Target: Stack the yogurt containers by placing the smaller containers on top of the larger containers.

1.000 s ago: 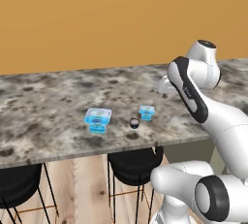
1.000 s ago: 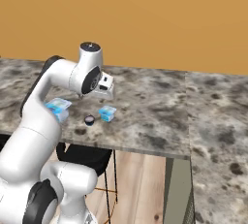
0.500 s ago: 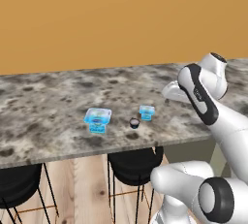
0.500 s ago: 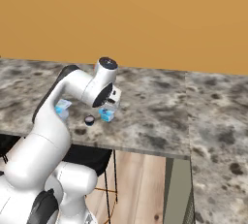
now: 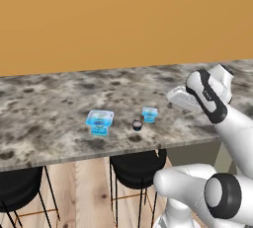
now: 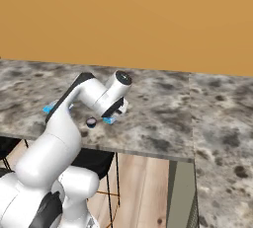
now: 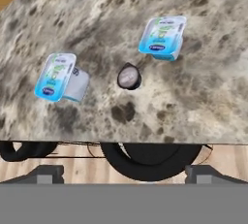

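Yogurt containers are seen standing apart on the marbled surface (image 5: pixel 44 98), none yet stacked. In the left base view, the large light-blue tub (image 5: pixel 100 121) is found left of centre, the tiny dark cup (image 5: pixel 137 125) just to its right, and the small light-blue cup (image 5: pixel 149 114) a little further right. In the hand view, the small cup (image 7: pixel 163 37) sits upper right, the dark cup (image 7: pixel 129 77) at centre, and the large tub (image 7: pixel 60 78) at left, apparently tipped on its side.

The gripper (image 5: pixel 174 96) is held above the surface, right of the small cup, with its jaws spread wide and nothing between them.

The step in hand is judged to be the approach to a smaller container. A clean descent over the small light-blue cup would be advised, with the jaws aligned across its narrower sides. If the large tub does lie tilted, care would be needed so that it is not pushed away.

The containers are placed close to the near edge of the surface, with bar stools (image 5: pixel 136 165) below; a nudge outward could send one over. Ample bare surface is left behind and to both sides for manoeuvring.
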Tool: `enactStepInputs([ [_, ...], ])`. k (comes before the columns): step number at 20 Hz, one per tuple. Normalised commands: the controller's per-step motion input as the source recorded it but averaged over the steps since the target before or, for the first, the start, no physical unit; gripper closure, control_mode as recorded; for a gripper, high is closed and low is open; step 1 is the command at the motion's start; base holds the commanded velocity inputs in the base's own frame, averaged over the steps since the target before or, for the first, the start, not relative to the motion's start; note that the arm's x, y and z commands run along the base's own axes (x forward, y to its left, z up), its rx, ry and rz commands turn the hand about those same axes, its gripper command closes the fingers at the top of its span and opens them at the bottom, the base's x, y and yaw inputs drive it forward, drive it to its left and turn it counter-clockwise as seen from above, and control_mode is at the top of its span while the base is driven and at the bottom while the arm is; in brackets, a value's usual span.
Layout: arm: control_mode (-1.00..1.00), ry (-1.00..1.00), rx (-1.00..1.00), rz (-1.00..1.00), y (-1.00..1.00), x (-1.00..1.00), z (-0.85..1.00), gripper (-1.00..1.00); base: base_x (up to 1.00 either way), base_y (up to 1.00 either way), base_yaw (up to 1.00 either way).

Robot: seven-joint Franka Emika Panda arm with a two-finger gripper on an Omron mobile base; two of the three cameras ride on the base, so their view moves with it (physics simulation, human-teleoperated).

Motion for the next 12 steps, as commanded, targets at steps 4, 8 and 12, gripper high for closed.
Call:
enactStepInputs([
  [4,-1.00,0.07,0.13,-0.01,-0.08,0.20,-0.23,-1.00,0.00,0.00,0.00],
  [8,-1.00,0.09,0.12,-0.02,-0.08,0.24,-0.24,-1.00,0.00,0.00,0.00],
  [12,-1.00,0.09,0.10,-0.05,-0.07,0.27,-0.21,-1.00,0.00,0.00,0.00],
])
